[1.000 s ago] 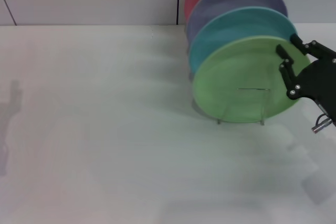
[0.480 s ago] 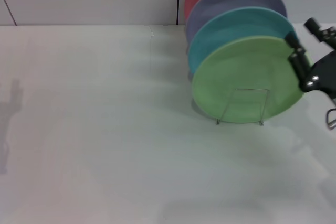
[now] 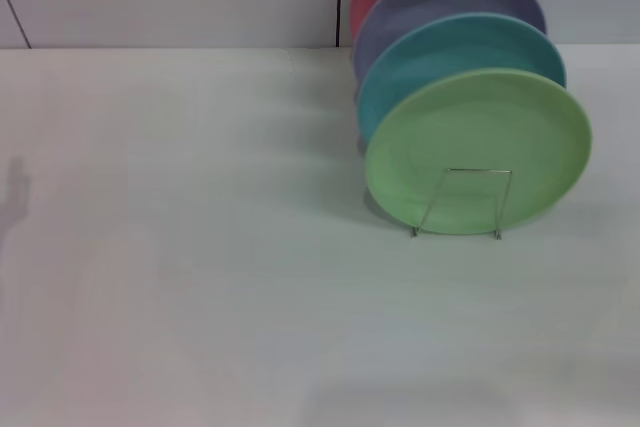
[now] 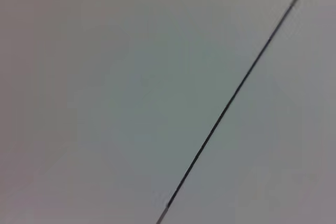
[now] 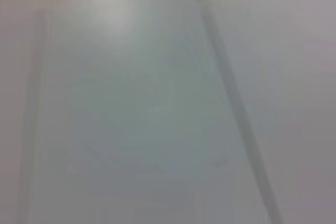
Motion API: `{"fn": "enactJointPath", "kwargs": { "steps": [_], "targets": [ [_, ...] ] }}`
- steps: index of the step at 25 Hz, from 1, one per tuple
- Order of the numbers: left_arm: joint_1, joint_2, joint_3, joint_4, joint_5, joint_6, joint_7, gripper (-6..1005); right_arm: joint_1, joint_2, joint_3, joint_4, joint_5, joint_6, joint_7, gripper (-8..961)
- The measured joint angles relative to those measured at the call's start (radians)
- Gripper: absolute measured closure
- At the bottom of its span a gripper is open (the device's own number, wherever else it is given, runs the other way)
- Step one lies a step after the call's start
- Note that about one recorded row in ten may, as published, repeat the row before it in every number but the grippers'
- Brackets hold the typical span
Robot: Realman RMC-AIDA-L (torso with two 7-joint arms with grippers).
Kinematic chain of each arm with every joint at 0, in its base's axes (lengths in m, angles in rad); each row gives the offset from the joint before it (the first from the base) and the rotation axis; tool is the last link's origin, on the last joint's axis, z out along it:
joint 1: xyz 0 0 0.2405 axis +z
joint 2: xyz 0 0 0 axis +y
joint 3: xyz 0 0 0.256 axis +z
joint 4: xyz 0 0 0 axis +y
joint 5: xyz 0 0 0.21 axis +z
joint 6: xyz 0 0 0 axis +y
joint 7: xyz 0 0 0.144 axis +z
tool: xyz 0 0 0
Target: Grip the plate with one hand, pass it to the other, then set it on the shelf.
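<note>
We see the light green plate (image 3: pixel 478 150) standing upright at the front of the wire rack (image 3: pixel 468 202), just ahead of the turquoise plate (image 3: pixel 455 52). The right gripper, beside its rim a moment ago, has left every view, so we cannot tell either gripper's fingers. We judge the placing done.

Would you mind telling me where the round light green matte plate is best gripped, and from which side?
Probably its bare upper right rim, approached from the robot's right: the light green plate stands upright at the front of the silver wire rack, whose loop crosses its lower face.
</note>
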Motion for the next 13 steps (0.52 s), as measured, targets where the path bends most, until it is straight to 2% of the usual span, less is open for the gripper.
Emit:
{"fn": "enactJointPath", "kwargs": {
  "steps": [4,5,11,13],
  "targets": [
    [0.008,-0.007,0.025,0.034,0.000,0.101,0.151,429,0.003,-0.004,0.001,-0.053,0.055,0.025,0.051,605],
    [0.018,-0.011,0.045,0.038,0.000,0.145,0.246,429,0.001,-0.004,0.001,-0.072,0.085,0.058,0.064,605],
    [0.034,-0.013,0.054,0.042,0.000,0.177,0.351,429,-0.003,-0.005,-0.019,-0.103,0.111,0.144,0.062,605],
    [0.036,-0.001,0.054,0.049,0.000,0.175,0.341,429,-0.004,-0.005,-0.039,-0.111,0.110,0.155,0.069,605]
  ]
}}
